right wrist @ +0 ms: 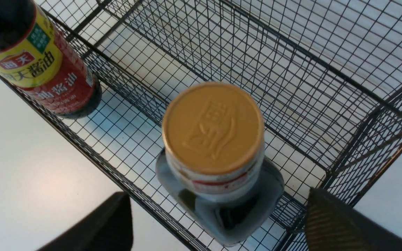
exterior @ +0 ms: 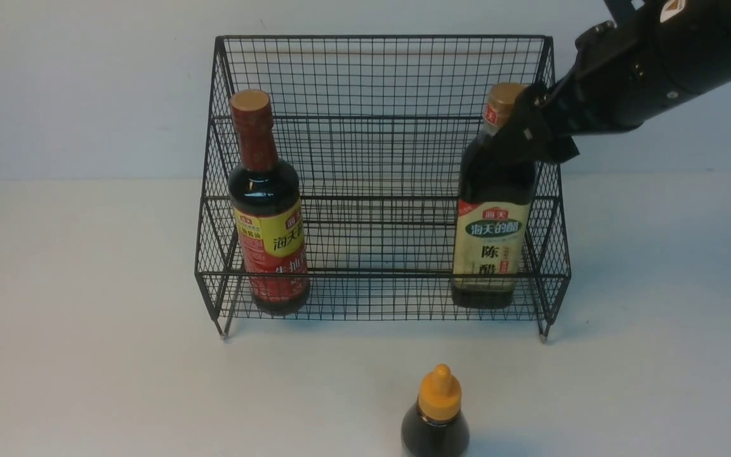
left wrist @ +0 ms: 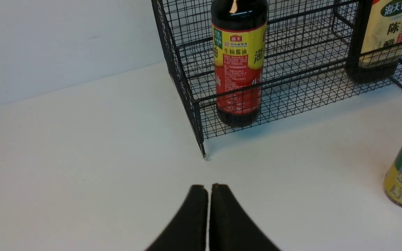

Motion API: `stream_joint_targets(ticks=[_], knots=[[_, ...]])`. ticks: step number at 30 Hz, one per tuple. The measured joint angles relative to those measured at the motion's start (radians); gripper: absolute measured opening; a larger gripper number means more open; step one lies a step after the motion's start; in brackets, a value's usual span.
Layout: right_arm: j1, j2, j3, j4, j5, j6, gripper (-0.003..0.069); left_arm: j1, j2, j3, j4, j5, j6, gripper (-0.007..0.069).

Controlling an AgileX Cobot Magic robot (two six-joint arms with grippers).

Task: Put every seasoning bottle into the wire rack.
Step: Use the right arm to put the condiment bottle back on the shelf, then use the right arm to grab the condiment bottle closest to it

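The left pincer (left wrist: 208,190) (tips pressed together) hangs over the white desk (left wrist: 82,157) near the wire rack (left wrist: 196,118), where the red-yellow labelled bottle (left wrist: 238,69) stands upright.

Robot test bench in a plain, lab-like room

A bare white table (exterior: 73,304) meets a blank pale wall (exterior: 86,82). The things on it look like staged props: a black wire rack (exterior: 378,273) holding a soy sauce bottle (exterior: 268,209) and a vinegar bottle (exterior: 492,241), with a small bottle (exterior: 435,425) standing in front. A black robot arm (exterior: 670,63) reaches in over the rack.
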Motion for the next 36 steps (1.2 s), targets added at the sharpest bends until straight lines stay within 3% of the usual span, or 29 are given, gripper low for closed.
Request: stream_joint_targets(ticks=[8,11,18,23,27,31,36], knots=[[0.000,-0.024,-0.116,0.000,0.132,0.034,0.0658,0.000,0.000,0.000,0.000,0.000,0.000,-0.0005],[0.000,-0.048,-0.188,-0.013,0.217,0.100,0.0658,0.000,0.000,0.000,0.000,0.000,0.000,-0.0005],[0.000,-0.169,-0.231,-0.091,0.245,0.255,0.0613,0.000,0.000,0.000,0.002,0.001,0.000,-0.0005],[0.000,-0.390,-0.132,-0.052,0.246,0.309,0.0484,0.000,0.000,0.000,0.003,0.001,-0.001,-0.0005],[0.000,-0.601,0.110,0.040,0.248,0.294,0.0312,0.000,0.000,0.000,0.003,0.001,-0.001,-0.0005],[0.000,-0.760,0.452,0.170,0.248,0.161,0.0076,0.000,0.000,0.000,-0.011,0.001,-0.008,-0.0005],[0.000,-0.844,0.804,0.324,0.126,-0.023,-0.0005,0.000,0.000,0.000,-0.044,0.000,-0.009,-0.0005]])
